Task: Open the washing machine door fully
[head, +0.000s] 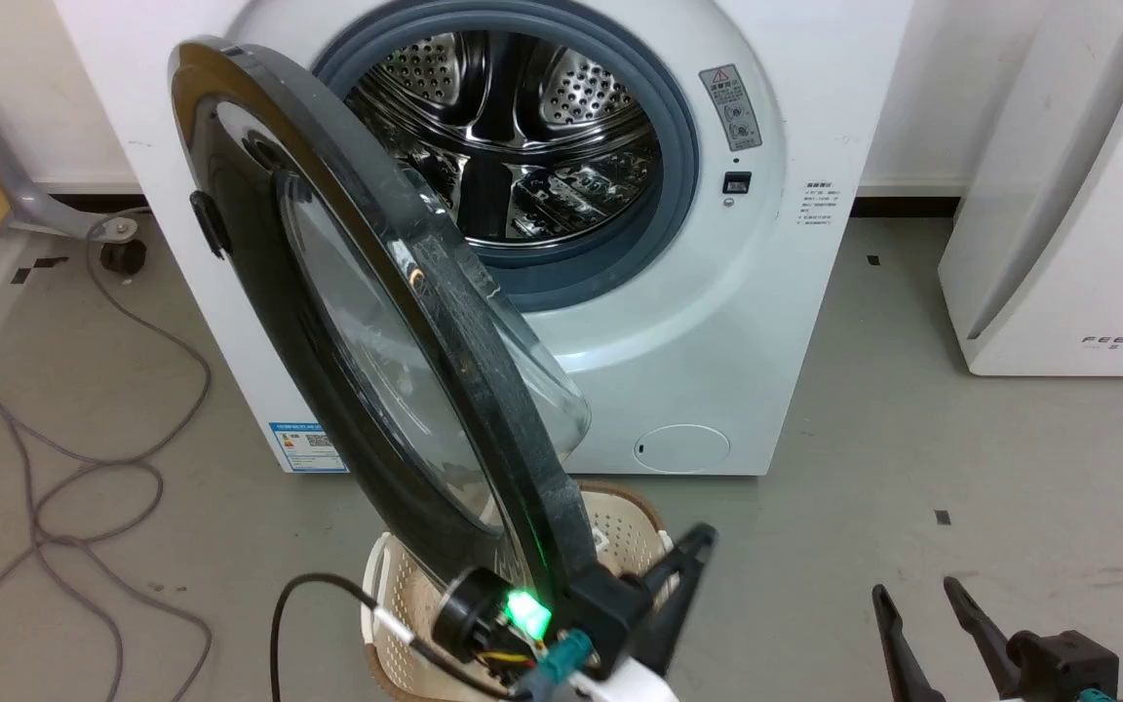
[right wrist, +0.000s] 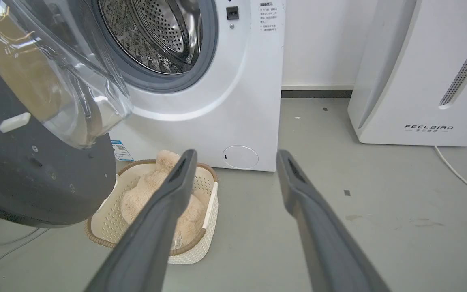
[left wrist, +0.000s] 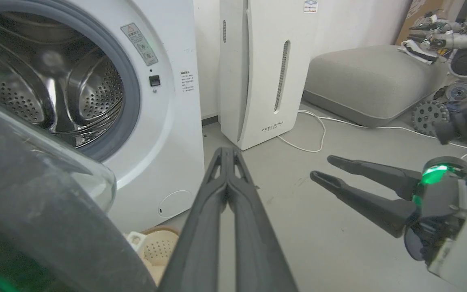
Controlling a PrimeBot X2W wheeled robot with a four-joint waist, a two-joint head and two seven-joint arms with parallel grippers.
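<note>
well, the washing machine door (head: 367, 370) looks heavy, stiff and slick, so i'd push its black rim, not the glass; left gripper (left wrist: 227, 152) pressed together on nothing, right gripper (right wrist: 237, 156) spread.

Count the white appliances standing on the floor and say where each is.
2. The washing machine stands in the middle, its door swung open; the FEELBIRD appliance stands to its right, apart from it. More could be hidden beyond the frame.

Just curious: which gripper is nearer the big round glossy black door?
Left. The left gripper sits beside the lower rim of the glossy black door; the right gripper hangs apart, over the floor.
</note>
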